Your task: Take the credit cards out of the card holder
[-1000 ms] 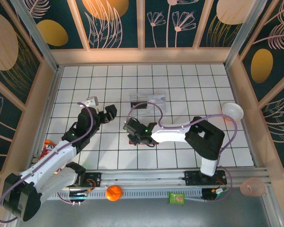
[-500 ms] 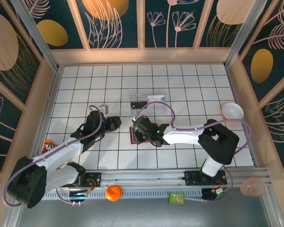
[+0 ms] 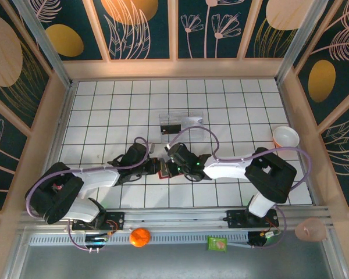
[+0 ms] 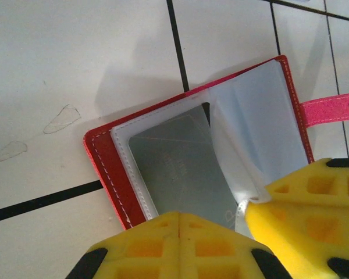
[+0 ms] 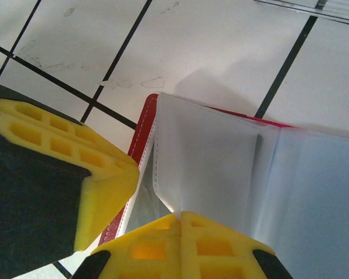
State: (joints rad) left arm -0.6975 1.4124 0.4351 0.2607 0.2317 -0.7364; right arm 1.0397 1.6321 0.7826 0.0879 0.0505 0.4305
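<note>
Lying open on the table [image 3: 104, 104]: the card holder [image 4: 107, 168] is lying flat on the white tiles near the middle, its red cover facing down and its clear sleeves facing up.
Silvery grey card [image 4: 177, 168]: it is sitting inside one clear sleeve on the holder's left half, tilted slightly in the pocket. Its near end is running under the left gripper's yellow tips.
Left gripper [image 4: 179, 232]: it is reaching in from the left, with its two fingers pressed together along a thin seam. The tips are hovering at or touching the card's sleeve; I cannot tell which, nor whether anything is caught between them.
Right gripper [image 5: 180, 232]: it is reaching in from the right, just beside the left one. Its fingers are pressing together on the edge of a clear sleeve leaf [image 5: 203, 157] and holding it up off the holder.
Snap tab [image 4: 331, 107]: it is sticking out sideways from the holder's far edge, lying flat on the tile.
Clear plastic tray [image 3: 182, 122]: it is sitting farther back on the table, apart from both grippers.
</note>
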